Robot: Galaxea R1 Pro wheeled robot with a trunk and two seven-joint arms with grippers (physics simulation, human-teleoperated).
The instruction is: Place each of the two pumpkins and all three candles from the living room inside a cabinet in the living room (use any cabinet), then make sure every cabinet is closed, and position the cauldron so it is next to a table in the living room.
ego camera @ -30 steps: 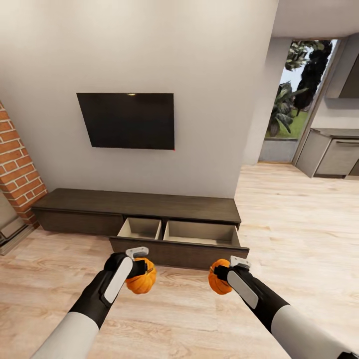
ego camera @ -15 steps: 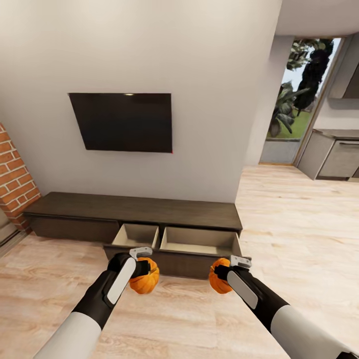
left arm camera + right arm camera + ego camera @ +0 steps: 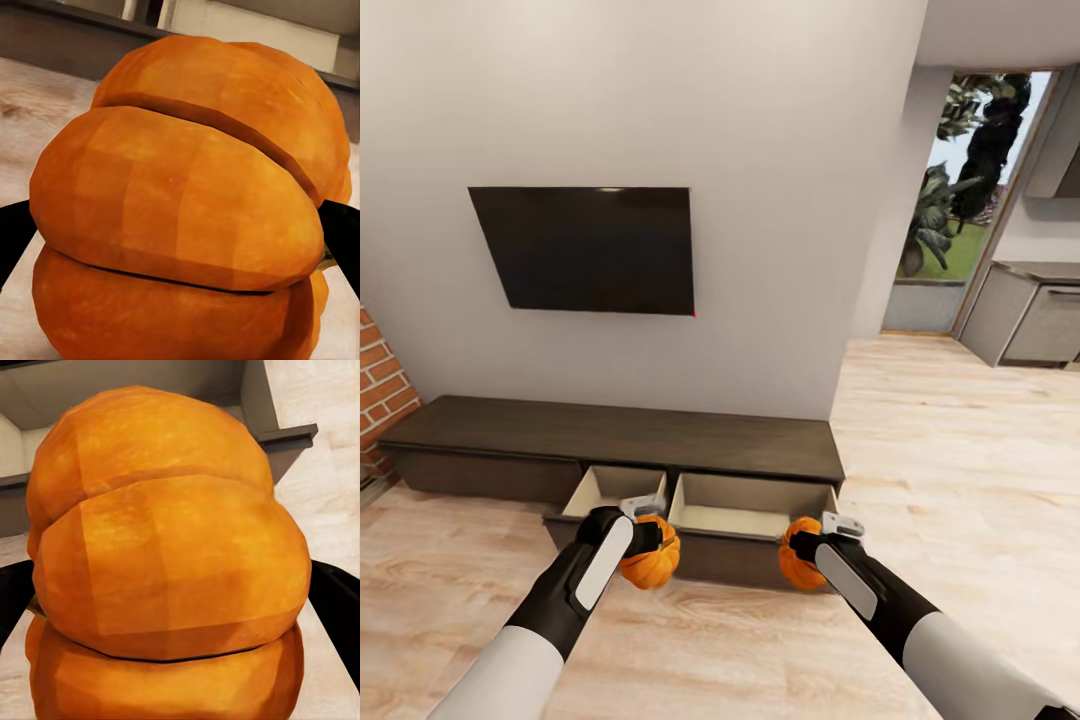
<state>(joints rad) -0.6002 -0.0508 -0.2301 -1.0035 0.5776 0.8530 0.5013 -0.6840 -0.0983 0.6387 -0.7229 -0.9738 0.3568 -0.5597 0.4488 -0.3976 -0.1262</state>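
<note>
While both pumpkins hang in front of the cabinet's (image 3: 610, 435) open drawers, left gripper (image 3: 643, 538) clamps the left pumpkin (image 3: 650, 563), right gripper (image 3: 807, 552) the right pumpkin (image 3: 798, 566) (stems hidden, axis unclear). Risk: releasing short of the drawer lip drops them on the floor.

Orange ribbed pumpkin (image 3: 187, 217) clamped between the left end effector's (image 3: 180, 232) black fingers (image 3: 13, 236); dark cabinet front (image 3: 67, 41) behind pumpkin, wood floor (image 3: 30, 105) beneath.
</note>
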